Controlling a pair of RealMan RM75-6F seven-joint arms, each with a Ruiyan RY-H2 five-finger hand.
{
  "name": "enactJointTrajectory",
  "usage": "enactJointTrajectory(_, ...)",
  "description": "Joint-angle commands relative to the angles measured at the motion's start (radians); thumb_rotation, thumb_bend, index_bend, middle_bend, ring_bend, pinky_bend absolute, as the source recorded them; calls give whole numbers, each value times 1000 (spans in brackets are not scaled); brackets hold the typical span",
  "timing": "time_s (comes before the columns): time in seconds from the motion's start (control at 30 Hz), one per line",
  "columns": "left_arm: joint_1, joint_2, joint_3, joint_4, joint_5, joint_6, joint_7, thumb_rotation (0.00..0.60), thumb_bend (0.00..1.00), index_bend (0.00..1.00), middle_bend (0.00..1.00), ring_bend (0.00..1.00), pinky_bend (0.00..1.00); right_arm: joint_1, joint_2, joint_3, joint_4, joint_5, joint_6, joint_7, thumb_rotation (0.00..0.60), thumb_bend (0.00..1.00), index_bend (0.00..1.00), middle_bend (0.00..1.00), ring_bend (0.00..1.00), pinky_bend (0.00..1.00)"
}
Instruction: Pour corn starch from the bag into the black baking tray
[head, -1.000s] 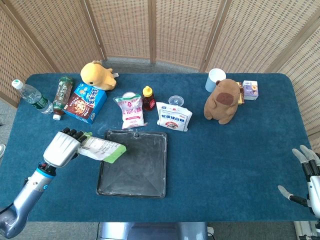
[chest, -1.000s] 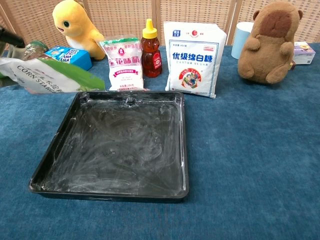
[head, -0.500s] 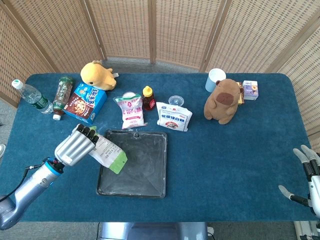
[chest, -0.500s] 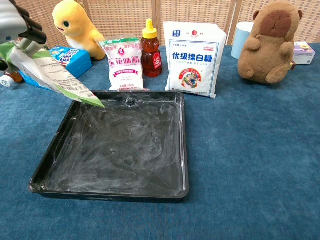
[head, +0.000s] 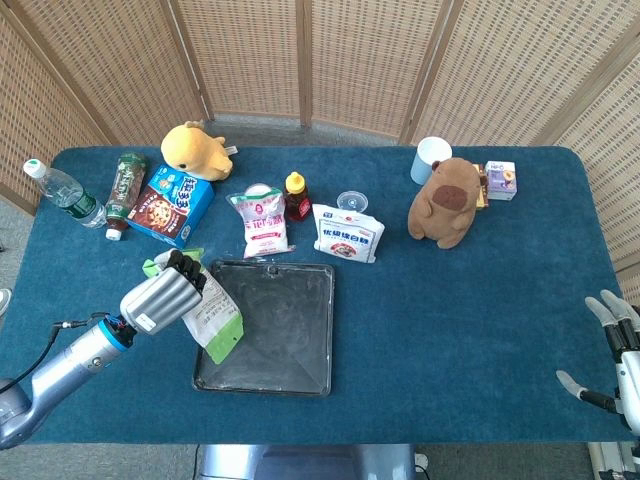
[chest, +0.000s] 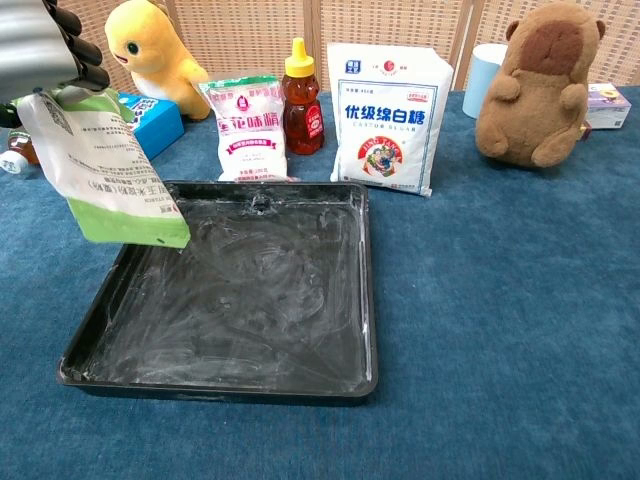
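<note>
Tilted starch bag (chest: 110, 170) over dusty tray (chest: 250, 300)

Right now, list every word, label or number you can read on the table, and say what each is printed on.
"优级绵白糖" and "CASTOR SUGAR": white sugar bag behind the black baking tray.
Small pink-labelled white bag: Chinese characters, too blurred to read.
Green and white corn starch bag, held by the left hand: small print, unreadable at this angle.
Blue cookie box, two bottles, purple carton: print too small.
Amber squeeze bottle: red label, unreadable.
</note>
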Motion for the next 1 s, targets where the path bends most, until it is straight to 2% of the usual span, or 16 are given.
enactJointTrajectory(0.03,-16,11,5,-4,29,-25,61,600,258,700,633,607,607,0,0,0,-1,-1,-1,-1,600,44,69,2,6,0)
enactJointTrajectory(0.33,-12,3,1,-28,11,-32,86,600,273,720,651,622,608,0,0,0,1,-1,0,1,600,43,69,2,6,0)
enactJointTrajectory(0.63,20,-24,-2,-3,-45,21,-21,600,271,720,651,621,607,0,2,-1,1,-2,0,5,600,43,69,2,6,0)
enactJointTrajectory(0.67,28,-31,-3,5,-55,37,-46,600,271,720,652,621,608,0,3,-2,0,-3,0,5,600,44,69,2,6,0)
enactJointTrajectory(0.73,84,-72,-8,28,-154,96,-205,600,271,720,652,622,608,1,1,-2,1,-2,-2,3,600,44,69,2,6,0)
enactJointTrajectory(1.0,180,-205,-12,192,-285,211,-570,600,269,720,651,621,608,3,-4,-3,1,0,-9,-9,600,43,69,2,5,0)
